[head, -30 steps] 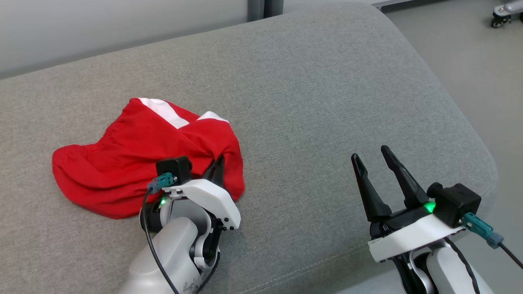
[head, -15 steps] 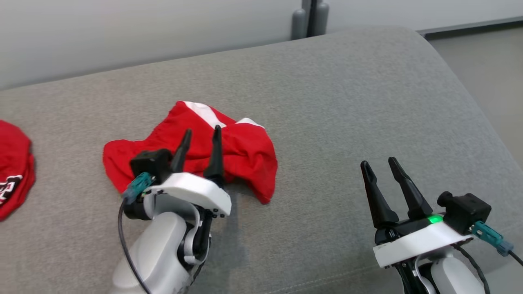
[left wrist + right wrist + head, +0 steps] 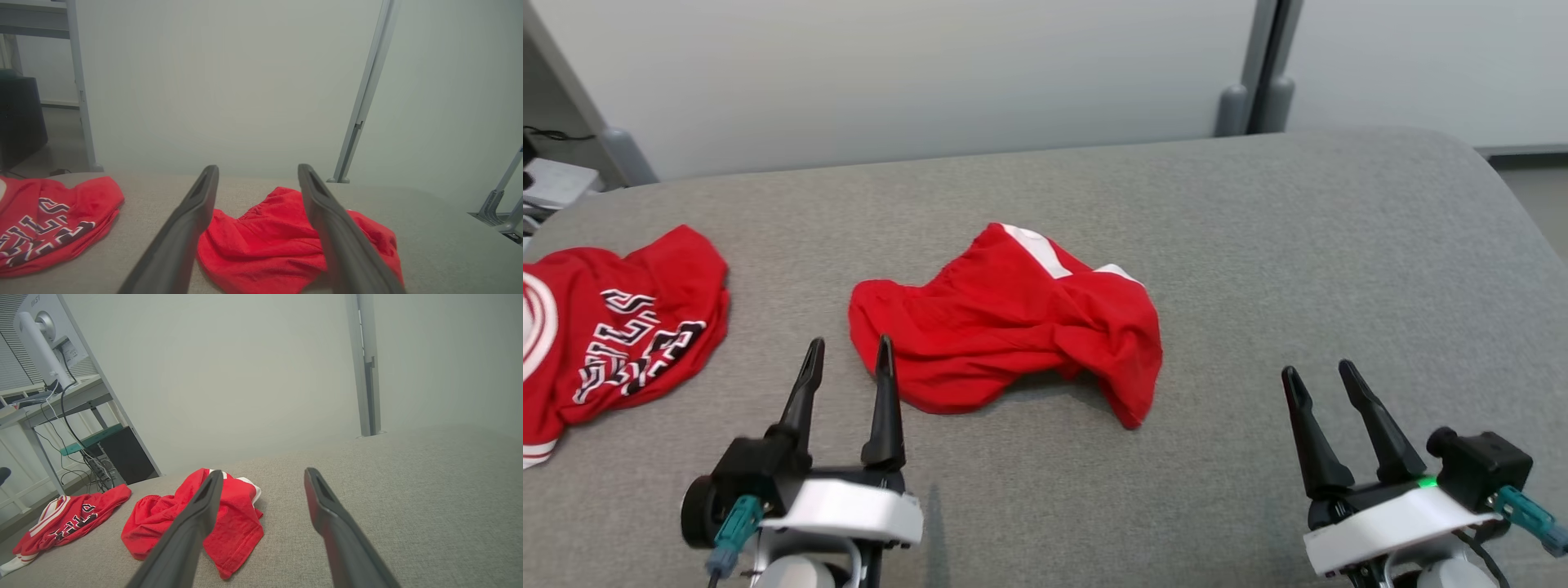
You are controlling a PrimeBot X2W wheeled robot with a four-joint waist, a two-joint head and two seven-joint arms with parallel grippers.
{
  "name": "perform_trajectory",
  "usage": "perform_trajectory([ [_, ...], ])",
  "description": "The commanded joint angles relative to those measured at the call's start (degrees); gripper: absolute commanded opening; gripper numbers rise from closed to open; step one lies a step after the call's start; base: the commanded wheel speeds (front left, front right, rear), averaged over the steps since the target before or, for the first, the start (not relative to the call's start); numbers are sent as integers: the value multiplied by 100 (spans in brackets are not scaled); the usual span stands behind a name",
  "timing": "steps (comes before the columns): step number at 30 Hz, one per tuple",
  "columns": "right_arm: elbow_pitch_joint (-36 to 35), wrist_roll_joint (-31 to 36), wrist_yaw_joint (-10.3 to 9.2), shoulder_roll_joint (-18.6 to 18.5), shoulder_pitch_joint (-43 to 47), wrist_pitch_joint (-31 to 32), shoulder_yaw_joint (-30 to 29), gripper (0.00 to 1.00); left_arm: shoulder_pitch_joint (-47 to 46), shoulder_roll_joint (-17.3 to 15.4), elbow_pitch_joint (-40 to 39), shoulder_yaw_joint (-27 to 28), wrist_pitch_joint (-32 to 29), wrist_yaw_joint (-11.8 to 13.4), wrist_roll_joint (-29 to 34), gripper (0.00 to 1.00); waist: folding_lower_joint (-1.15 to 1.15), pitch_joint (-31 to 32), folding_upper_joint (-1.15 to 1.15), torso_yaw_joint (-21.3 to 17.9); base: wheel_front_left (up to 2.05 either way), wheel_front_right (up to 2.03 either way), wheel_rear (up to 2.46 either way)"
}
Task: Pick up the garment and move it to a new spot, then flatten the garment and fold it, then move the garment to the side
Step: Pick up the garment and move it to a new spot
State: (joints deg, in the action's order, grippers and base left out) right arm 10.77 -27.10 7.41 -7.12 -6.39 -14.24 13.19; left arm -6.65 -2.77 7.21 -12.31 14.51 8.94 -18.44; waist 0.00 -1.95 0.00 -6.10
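Hovering Open-Handed Beside the Crumpled Red Garment

And we have the garment (image 3: 1013, 327) lying loose on the grey cushion (image 3: 1258, 245), roughly mid-surface, bunched and rumpled, with a white stripe showing along its far edge. Nothing is gripping it at this moment. The left gripper (image 3: 849, 343) is held high at the near left, both dark fingers spread wide and pointing away from the robot, with nothing between them. Its inner fingertip lines up with the garment's near-left corner in the head view; it is well above the cloth, not touching it. From the left wrist, the red fabric lies ahead between and beyond the two fingers.

Over on the right, the right gripper (image 3: 1316, 369) is likewise splayed wide and carrying nothing, well apart from the garment, over bare cushion. Its wrist view has the cloth off to the left of its fingers.

Further left on the cushion lies a red jersey (image 3: 621, 327) with dark-and-white lettering, apart from the garment. A pale wall and a grey post (image 3: 1262, 73) stand behind.
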Motion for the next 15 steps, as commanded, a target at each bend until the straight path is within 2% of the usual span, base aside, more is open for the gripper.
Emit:
perform_trajectory([
  [1,-126,94,8,-48,-2,-76,63,100,-11,-37,-213,258,48,-61,119,100,0,139,0,185,0,0,0],
  [8,-86,285,8,-7,340,-76,-178,100,639,-15,-511,775,49,-49,417,100,0,293,0,385,0,0,0],
  [15,12,355,8,54,589,-76,-133,100,1304,-12,-366,741,49,38,304,100,0,402,0,444,0,0,0],
])
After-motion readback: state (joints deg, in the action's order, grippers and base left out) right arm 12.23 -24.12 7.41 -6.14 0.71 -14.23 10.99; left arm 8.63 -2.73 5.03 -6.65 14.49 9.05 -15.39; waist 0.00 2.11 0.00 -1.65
